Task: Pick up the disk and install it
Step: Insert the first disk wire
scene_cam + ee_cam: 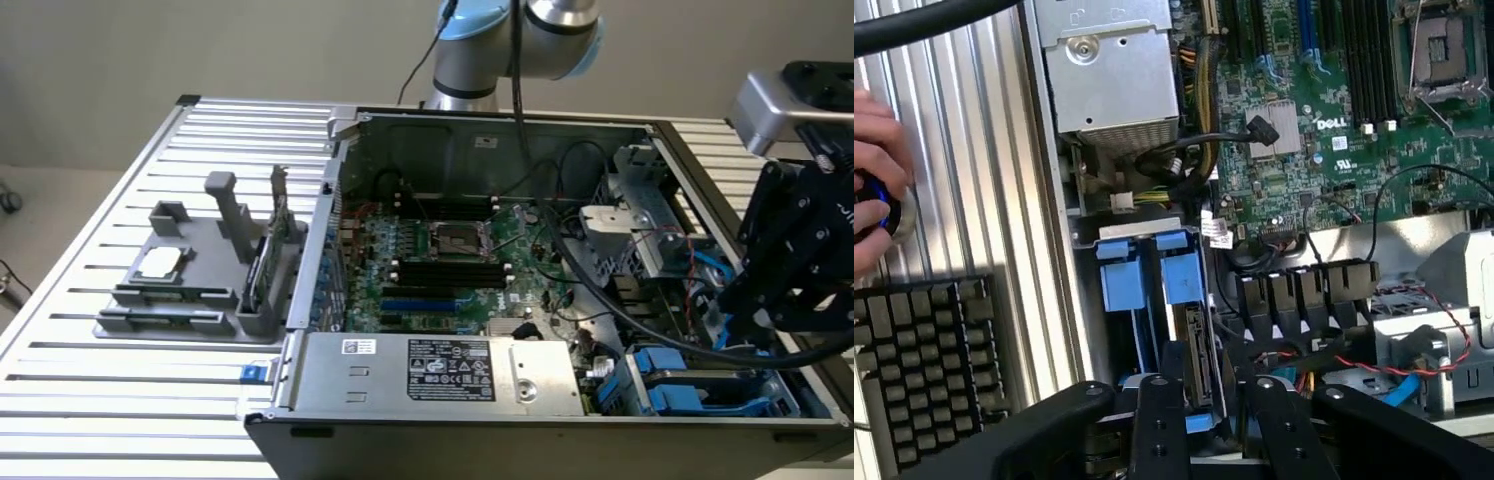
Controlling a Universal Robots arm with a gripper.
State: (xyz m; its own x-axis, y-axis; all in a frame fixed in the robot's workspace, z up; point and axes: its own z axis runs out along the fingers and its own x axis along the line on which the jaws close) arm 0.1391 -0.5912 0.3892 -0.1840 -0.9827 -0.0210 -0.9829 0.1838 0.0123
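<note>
Most of the exterior view is taken up by a slatted metal bench (pixel 134 400) carrying an open computer case (pixel 534 440), with the robot arm (pixel 534 30) rising behind it. Inside the case, a silver power box (pixel 454 370) lies along the near wall and a green circuit board (pixel 441 270) covers the floor. The disk (pixel 1197 360) stands on edge in a drive bay at the corner of the case, just beside the power box. It sits in a blue carrier whose 2 tabs (pixel 1149 278) face the wrist camera, and its black connector (pixel 1199 350) shows along the exposed end. The jaws hang right over this bay, partly apart, with 1 finger on each side of the disk's near end. They appear to clamp nothing, though I cannot tell whether either finger brushes the carrier. I judge the disk to be dense and stiff for its size, with smooth metal faces that could slip, and easily harmed by a knock or a drop. The carrier's long side rails look the safest hold, squeezed evenly and firmly, though the plastic may flex a little. The connector end and the bare board side are best left untouched.
</note>
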